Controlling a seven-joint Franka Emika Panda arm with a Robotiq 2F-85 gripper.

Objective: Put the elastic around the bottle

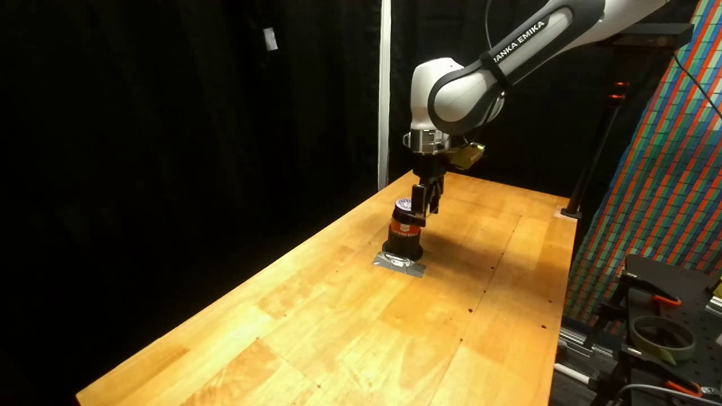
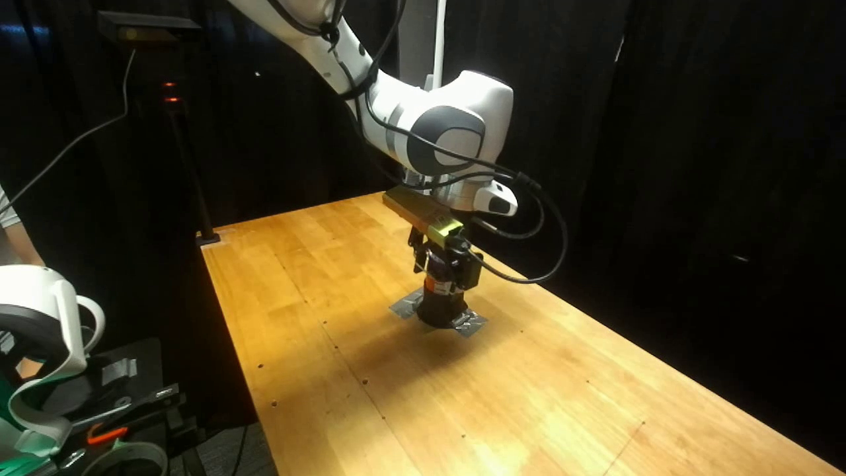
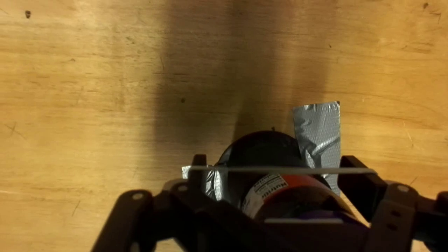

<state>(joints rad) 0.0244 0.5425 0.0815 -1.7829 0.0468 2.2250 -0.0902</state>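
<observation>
The bottle (image 1: 405,228) stands upright on the table, with a dark lower part, a reddish-orange label and a pale-topped lid. It also shows in an exterior view (image 2: 438,285) and, in part, in the wrist view (image 3: 301,182). My gripper (image 3: 275,171) is open, its fingers spread to either side of the bottle's upper part. The pale elastic (image 3: 266,170) is stretched between the fingertips; one strand crosses beyond the label and another crosses over the bottle's top. The gripper is at the bottle's top in both exterior views (image 1: 424,211) (image 2: 443,264). The gripper body hides most of the lid in the wrist view.
Grey tape (image 3: 323,129) fixes the bottle's dark base to the wooden table (image 1: 350,327). A black stand (image 2: 188,178) rises at a far table corner. A cart with a tape roll (image 1: 663,338) stands beside the table. Dark curtains hang behind.
</observation>
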